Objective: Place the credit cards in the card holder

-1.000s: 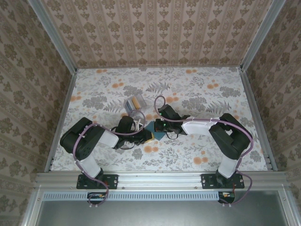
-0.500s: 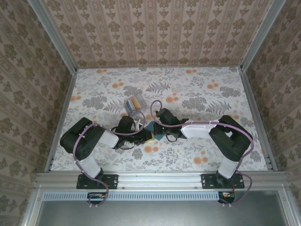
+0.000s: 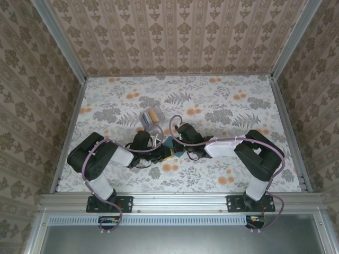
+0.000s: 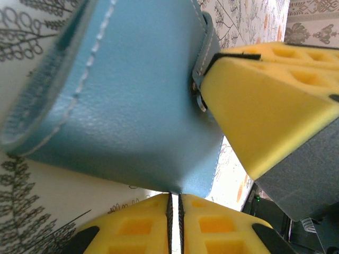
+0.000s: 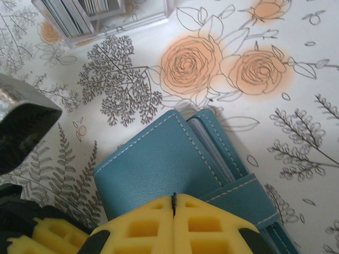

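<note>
With one yellow-orange plastic card (image 3: 153, 114) stood in the clear slotted plastic card holder (image 3: 145, 125) just beyond the dark teal folding wallet (image 5: 159, 164), and the left gripper (image 4: 175, 198) and right gripper (image 5: 174, 198) closed pad-to-pad at that wallet, another card is judged yet to be drawn out.

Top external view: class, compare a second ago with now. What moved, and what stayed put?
The right gripper turned slightly in place, beside the left gripper above the teal wallet. The left gripper, the wallet and the card holder show no visible shift.
</note>
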